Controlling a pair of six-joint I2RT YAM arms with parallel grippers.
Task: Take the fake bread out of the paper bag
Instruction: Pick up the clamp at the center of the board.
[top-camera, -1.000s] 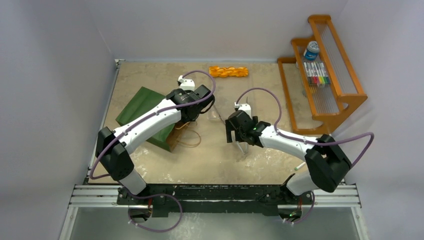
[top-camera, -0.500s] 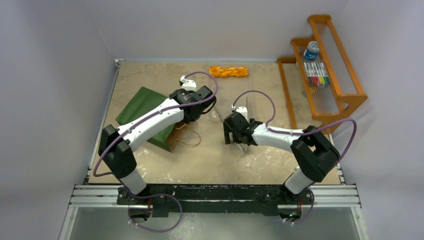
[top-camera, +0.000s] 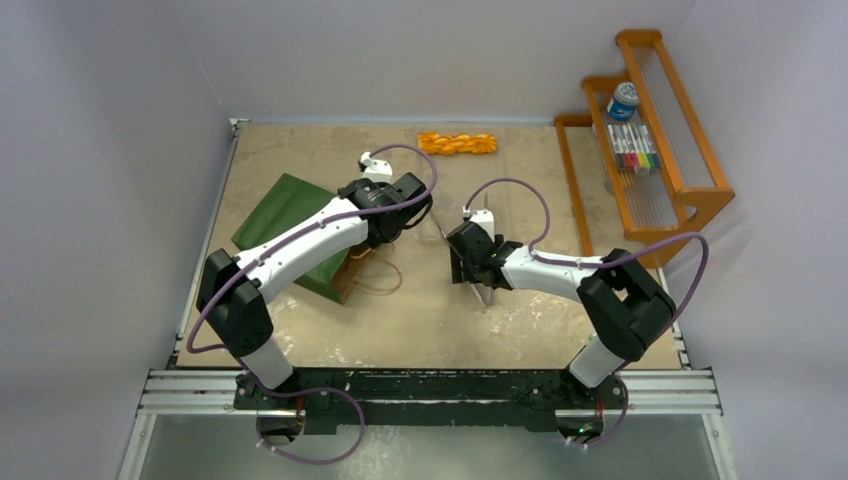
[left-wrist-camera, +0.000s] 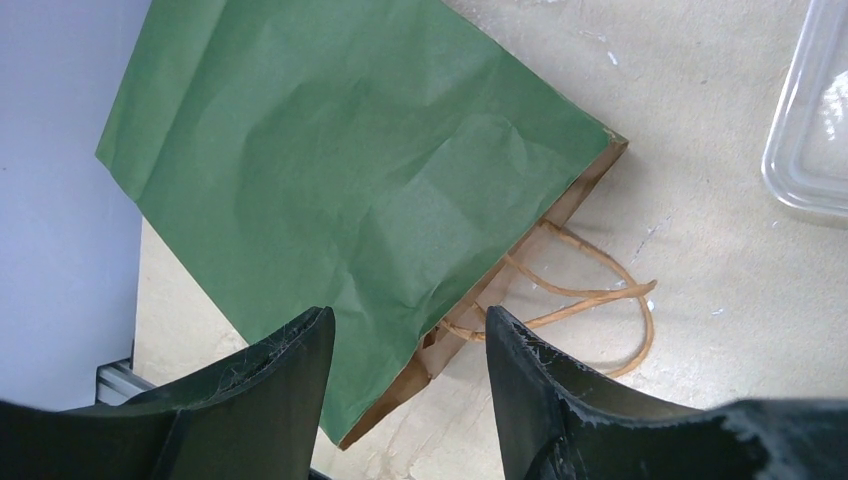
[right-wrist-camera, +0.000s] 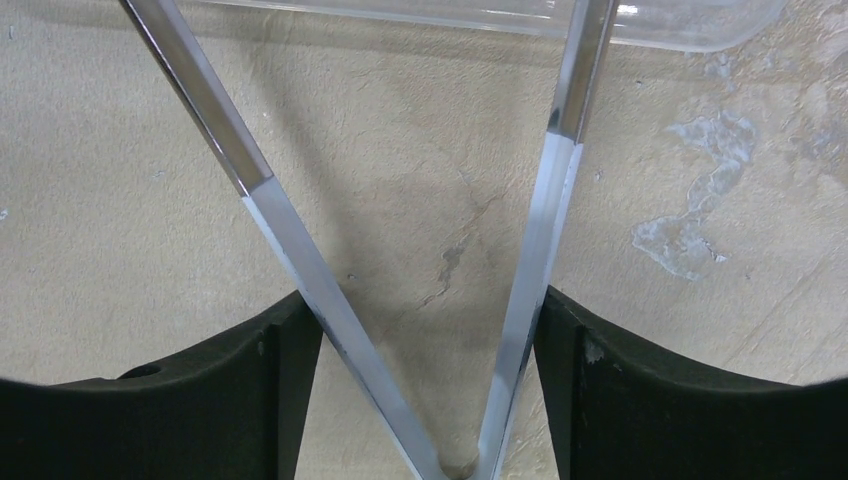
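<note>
Lying flat on the left of the tabletop (top-camera: 420, 310), the paper bag (top-camera: 290, 215) has its mouth turned toward the near right, with the cord handles (left-wrist-camera: 590, 295) spilled out in front; one braided piece of fake bread (top-camera: 457, 143) sits well apart at the far edge, centre. Left hand (left-wrist-camera: 405, 320) hangs over the bag's mouth, fingers partly spread, nothing between them. Right hand (right-wrist-camera: 422, 305), right of centre near a clear plastic tray (left-wrist-camera: 815, 130), has its fingers pressed against the outer sides of both arms of the metal tongs (right-wrist-camera: 545, 200).
</note>
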